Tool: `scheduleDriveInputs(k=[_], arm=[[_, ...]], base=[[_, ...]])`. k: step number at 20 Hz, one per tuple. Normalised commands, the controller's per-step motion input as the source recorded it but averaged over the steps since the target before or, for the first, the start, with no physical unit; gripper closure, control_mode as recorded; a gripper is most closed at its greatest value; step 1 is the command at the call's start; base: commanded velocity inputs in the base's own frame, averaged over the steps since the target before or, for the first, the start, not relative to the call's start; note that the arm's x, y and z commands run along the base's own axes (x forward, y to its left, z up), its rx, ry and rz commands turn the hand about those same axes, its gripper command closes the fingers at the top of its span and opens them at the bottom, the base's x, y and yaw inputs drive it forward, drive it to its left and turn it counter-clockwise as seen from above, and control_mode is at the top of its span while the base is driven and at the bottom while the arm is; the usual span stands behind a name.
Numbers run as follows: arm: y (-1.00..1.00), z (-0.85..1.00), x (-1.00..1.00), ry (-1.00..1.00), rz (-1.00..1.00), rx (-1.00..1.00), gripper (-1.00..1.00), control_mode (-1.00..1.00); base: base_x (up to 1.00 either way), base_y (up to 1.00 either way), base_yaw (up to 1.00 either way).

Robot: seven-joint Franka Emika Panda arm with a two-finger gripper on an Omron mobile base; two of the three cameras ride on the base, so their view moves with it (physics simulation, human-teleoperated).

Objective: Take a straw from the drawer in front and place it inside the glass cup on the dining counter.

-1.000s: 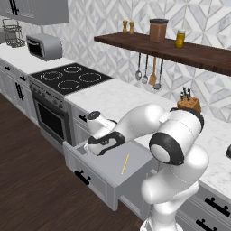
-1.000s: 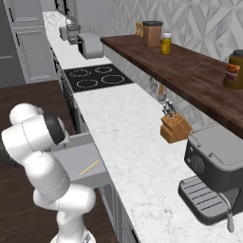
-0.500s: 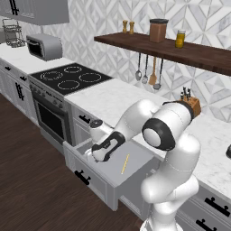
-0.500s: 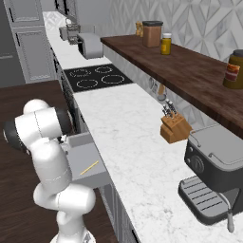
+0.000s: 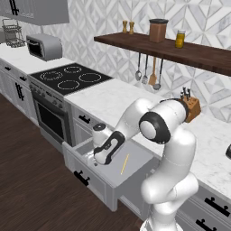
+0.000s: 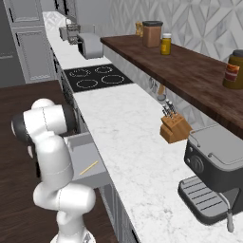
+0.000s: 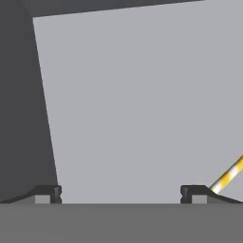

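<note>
The drawer (image 5: 137, 158) stands pulled out under the kitchen counter, its black bar handle (image 5: 81, 177) on the front. The pale-yellow straw (image 5: 124, 164) lies flat on the drawer's grey floor (image 7: 133, 95). My gripper (image 5: 98, 160) hangs open inside the drawer, pointing down, a little left of the straw and not touching it. In the hand view my gripper (image 7: 121, 194) has nothing between its fingertips, and the straw (image 7: 230, 175) passes just outside the right one. From the right base view the straw (image 6: 88, 167) shows beside my arm. The glass cup and the dining counter are out of view.
A black stove (image 5: 67, 79) with its oven is left of the drawer. The white marble kitchen counter (image 5: 117, 101) runs behind it, with a knife block (image 5: 191, 106) and a coffee machine (image 6: 216, 166). A wooden shelf (image 5: 180, 49) hangs above. Dark wood floor (image 5: 31, 180) lies in front.
The hand has sunk slightly deeper into the open drawer, and the arm's elbow has swung over toward the counter. The straw has not moved.
</note>
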Motion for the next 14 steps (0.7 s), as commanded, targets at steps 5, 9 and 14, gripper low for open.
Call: scheduleDriveInputs(k=[5, 9, 14], arm=[[0.61, -0.28, -0.41, 0.01, 0.0, 0.0, -1.0, -1.0], [0.84, -0.11, -0.96, 0.01, -0.02, 0.0, -1.0, -1.0], [0.26, 0.18, -0.48, 0.0, -0.19, 0.03, -1.0, -1.0]], base=[[0.0, 0.0, 0.0], [0.0, 0.0, 0.0], [0.0, 0.0, 0.0]])
